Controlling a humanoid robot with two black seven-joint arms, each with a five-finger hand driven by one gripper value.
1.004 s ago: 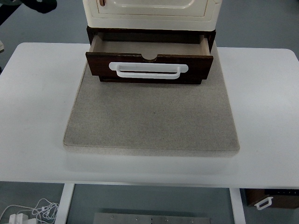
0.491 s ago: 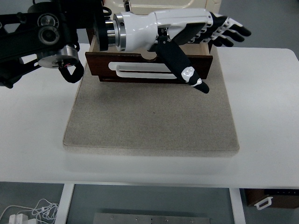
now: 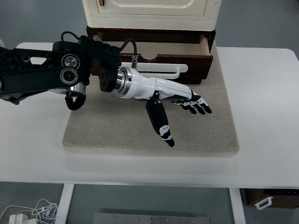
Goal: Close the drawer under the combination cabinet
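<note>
White desk (image 3: 37, 154) is shown at the near edge of the view, with a grey felt mat (image 3: 117, 133) laid on it and, at the mat's far end, a cream combination cabinet (image 3: 152, 13) standing on a dark wooden base. Over the middle of the mat the left robot hand (image 3: 180, 102) is seen, reached in from the left on a black arm (image 3: 46, 74); its fingers (image 3: 198, 106) are extended and held loosely side by side, pointing to the right, while the thumb (image 3: 161, 125) is splayed toward the near edge. Nothing is held, and the hand appears to hover above the mat just in front of the drawer, though contact with the mat cannot be ruled out. Behind it the drawer (image 3: 187, 63) is shown pulled part-way out from under the cabinet, its white handle (image 3: 175, 69) partly hidden by the forearm. For the closing step it is judged that the palm or the backs of the fingers should be brought flat against the drawer front near its centre, and that the push should be directed straight toward the cabinet, so that the drawer is not skewed in its runners and the cabinet is not shifted on the mat. The right hand is not seen.
</note>
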